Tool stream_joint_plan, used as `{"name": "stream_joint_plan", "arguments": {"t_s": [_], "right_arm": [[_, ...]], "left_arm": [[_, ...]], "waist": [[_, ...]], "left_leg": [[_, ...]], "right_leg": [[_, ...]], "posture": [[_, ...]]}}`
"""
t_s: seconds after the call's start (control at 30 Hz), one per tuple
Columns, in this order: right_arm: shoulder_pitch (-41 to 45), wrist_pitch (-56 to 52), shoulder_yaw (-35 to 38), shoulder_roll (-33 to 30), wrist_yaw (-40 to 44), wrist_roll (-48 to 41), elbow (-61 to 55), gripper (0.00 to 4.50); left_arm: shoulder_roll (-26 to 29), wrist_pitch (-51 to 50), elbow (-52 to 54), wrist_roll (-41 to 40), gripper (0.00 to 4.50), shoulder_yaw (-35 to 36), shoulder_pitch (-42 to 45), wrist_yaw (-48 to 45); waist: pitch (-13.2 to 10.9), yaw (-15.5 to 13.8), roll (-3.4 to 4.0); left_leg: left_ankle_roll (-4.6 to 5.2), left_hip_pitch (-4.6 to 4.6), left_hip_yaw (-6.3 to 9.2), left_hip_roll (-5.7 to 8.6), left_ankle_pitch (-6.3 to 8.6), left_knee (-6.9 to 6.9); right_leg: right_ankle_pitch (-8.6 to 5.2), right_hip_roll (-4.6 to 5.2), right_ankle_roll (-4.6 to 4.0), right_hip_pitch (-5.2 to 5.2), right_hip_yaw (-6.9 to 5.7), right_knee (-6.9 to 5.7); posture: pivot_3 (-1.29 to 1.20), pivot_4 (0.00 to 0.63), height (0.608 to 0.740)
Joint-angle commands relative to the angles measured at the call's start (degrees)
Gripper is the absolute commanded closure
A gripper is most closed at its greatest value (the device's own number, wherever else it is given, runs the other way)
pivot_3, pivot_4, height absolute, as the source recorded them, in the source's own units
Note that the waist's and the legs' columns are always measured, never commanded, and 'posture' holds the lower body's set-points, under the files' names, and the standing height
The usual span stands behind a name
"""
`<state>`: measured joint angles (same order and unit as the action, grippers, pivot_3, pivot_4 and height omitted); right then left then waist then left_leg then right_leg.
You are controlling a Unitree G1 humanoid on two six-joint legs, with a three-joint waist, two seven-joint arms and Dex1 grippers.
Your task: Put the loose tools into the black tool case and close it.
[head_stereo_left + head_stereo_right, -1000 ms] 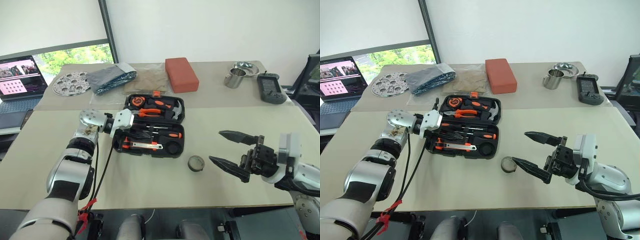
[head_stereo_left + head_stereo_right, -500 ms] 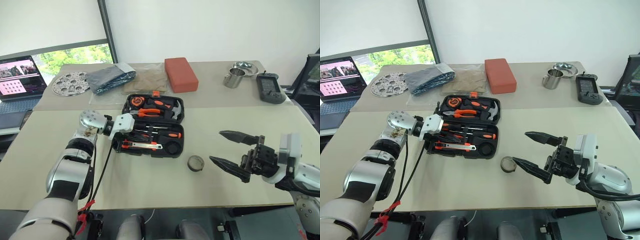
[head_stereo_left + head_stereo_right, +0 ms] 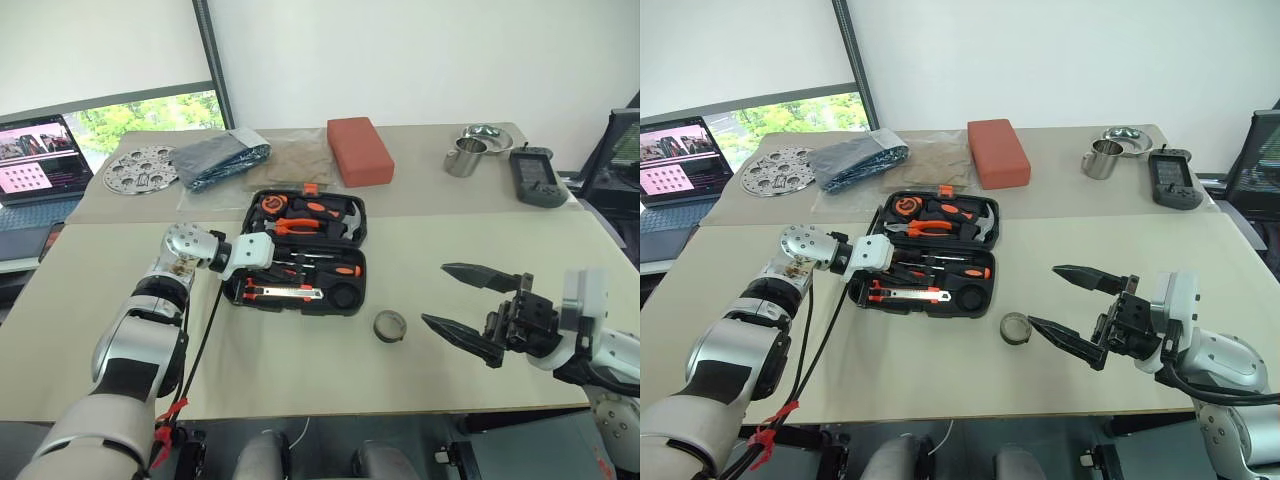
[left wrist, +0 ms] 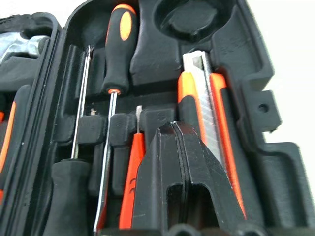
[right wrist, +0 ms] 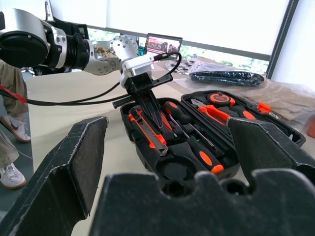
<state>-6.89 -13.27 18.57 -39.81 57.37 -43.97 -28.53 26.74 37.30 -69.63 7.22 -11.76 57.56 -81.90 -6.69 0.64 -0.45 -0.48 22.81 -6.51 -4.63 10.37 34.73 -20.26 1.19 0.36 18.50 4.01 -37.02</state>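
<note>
The left gripper (image 5: 150,105), clamped empty, pressed down among the seated screwdrivers in the tool case (image 3: 300,255); the right gripper (image 3: 470,305) waited agape beside the grey roll (image 3: 389,325), lower centre.

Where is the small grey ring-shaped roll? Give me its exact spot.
The grey roll lies loose on the table, just off the near right corner of the open black tool case, between it and the open right end effector.
</note>
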Motion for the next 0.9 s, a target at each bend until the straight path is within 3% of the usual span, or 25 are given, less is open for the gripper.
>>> {"name": "stream_joint_plan", "arguments": {"t_s": [0.03, 0.27, 0.43, 0.7, 0.9], "right_arm": [[0.41, 0.30, 1.40, -0.75, 0.40, -0.44, -1.32, 0.00], [1.42, -0.12, 0.93, -1.65, 0.10, 0.00, -1.04, 0.00], [2.22, -0.29, 0.73, -2.11, 0.17, -0.02, -0.64, 0.00], [3.14, -0.32, 0.12, -2.12, 0.34, 0.09, -0.04, 0.00], [3.90, -0.32, -0.44, -1.99, 0.18, 0.24, 0.21, 0.00]], "left_arm": [[-0.01, 2.24, -1.18, 3.73, 4.48, -2.85, -2.05, 0.76], [-1.01, 6.48, -1.14, 6.87, 4.48, -4.60, -4.06, 7.34], [-1.59, 8.06, -1.55, 5.00, 4.48, -1.76, -2.74, 13.20], [-3.00, -3.53, 0.62, -10.96, 4.48, 9.53, -2.17, -5.52], [-1.76, -2.23, 2.03, -8.44, 4.48, 7.46, -4.38, -9.15]], "waist": [[0.02, 0.06, 0.02], [0.15, 0.01, 0.11], [0.13, -0.42, 0.07], [0.12, -0.40, 0.07], [0.11, 0.12, 0.06]], "left_leg": [[0.00, 0.00, 0.00, 0.00, 0.00, 0.00], [0.05, -0.10, 0.00, 0.02, 0.03, 0.03], [0.05, -0.13, 0.03, 0.04, 0.03, 0.09], [0.04, 0.12, -0.01, 0.03, 0.02, 0.05], [0.03, 0.12, -0.03, 0.04, 0.02, 0.00]], "right_leg": [[0.00, 0.00, 0.00, 0.00, 0.00, 0.00], [0.00, 0.06, 0.01, -0.14, 0.02, 0.03], [-0.01, 0.09, 0.03, -0.20, 0.01, 0.01], [-0.01, 0.02, 0.03, 0.06, -0.03, 0.00], [-0.01, 0.02, 0.03, 0.10, -0.01, 0.03]], "posture": [[0.00, 0.150, 0.740], [0.00, 0.150, 0.740], [0.00, 0.150, 0.740], [0.00, 0.150, 0.740], [0.00, 0.150, 0.740]]}}
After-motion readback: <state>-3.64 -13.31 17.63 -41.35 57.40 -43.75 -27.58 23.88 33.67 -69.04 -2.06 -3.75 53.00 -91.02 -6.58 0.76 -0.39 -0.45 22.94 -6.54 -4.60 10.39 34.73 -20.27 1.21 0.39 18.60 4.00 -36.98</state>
